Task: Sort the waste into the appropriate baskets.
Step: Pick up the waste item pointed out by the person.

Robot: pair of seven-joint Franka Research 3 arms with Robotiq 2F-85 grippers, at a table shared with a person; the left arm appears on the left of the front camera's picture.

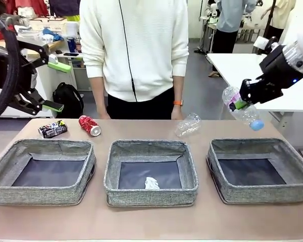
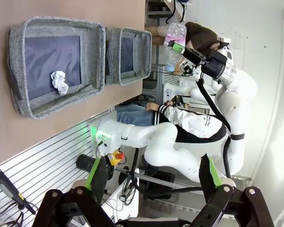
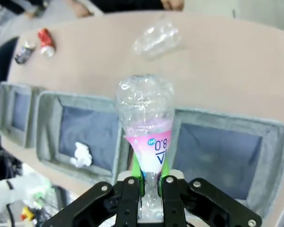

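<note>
Bottle (image 1: 247, 115), pinched tight in the right claw (image 1: 238, 105), wants carrying to its basket (image 1: 260, 194) before release.

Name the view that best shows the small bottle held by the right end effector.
Right wrist view: the small bottle sits large at centre, pinkish label legible, pinched in the right end effector. The front view shows it smaller, held aloft; the left wrist view, tiny and distant.

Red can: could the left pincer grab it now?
Probably yes. The left pincer is open and empty, and the red can lies uncovered on the table beyond the left basket.
</note>
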